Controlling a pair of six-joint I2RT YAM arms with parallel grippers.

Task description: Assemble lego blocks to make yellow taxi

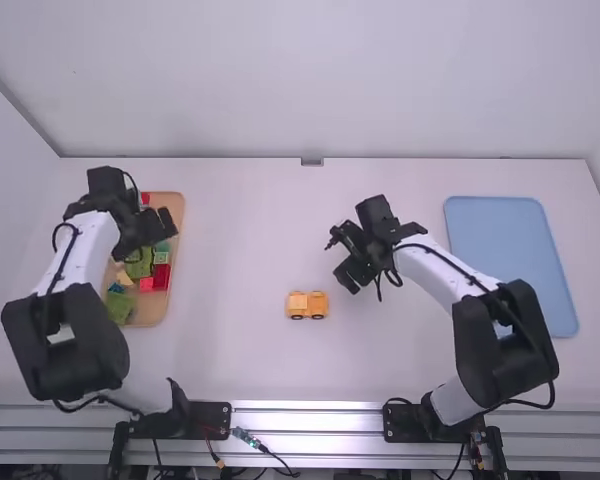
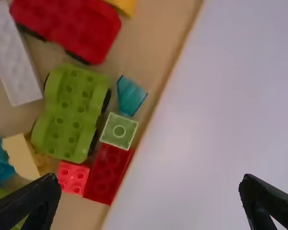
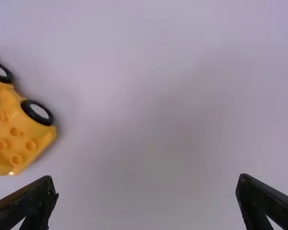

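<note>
Yellow car (image 1: 318, 304) at mid-table, my fingers parted on both sides

Both pairs of my fingers are spread, with nothing between them. My left gripper (image 1: 160, 225) hangs over the far half of the tan tray (image 1: 179, 207), by its right edge: one finger is above the blocks, the other beyond the rim. My right gripper (image 1: 339, 260) hangs to the far right of the car, near it but apart, fingers angled down toward the white table (image 1: 230, 230).

Behind those fingers, my left arm (image 1: 82, 243) bends at the elbow and reaches away over the tray's left edge. My right arm (image 1: 445, 272) slants inward from its base at the near edge.

The car stands on its wheels (image 3: 37, 113), studs up, a little nearer than the table's middle. Between it and the tray's right edge I have a broad stretch of table to move across. More table lies between my right gripper and the blue tray (image 1: 510, 255) by the right edge.

Close along the tan tray's right edge sit a teal piece (image 2: 130, 96), a pale green block (image 2: 119, 130) and a dark red block (image 2: 108, 172). Further in are a green car base (image 2: 69, 115), a red car base (image 2: 69, 24) and a white block (image 2: 14, 57).
</note>
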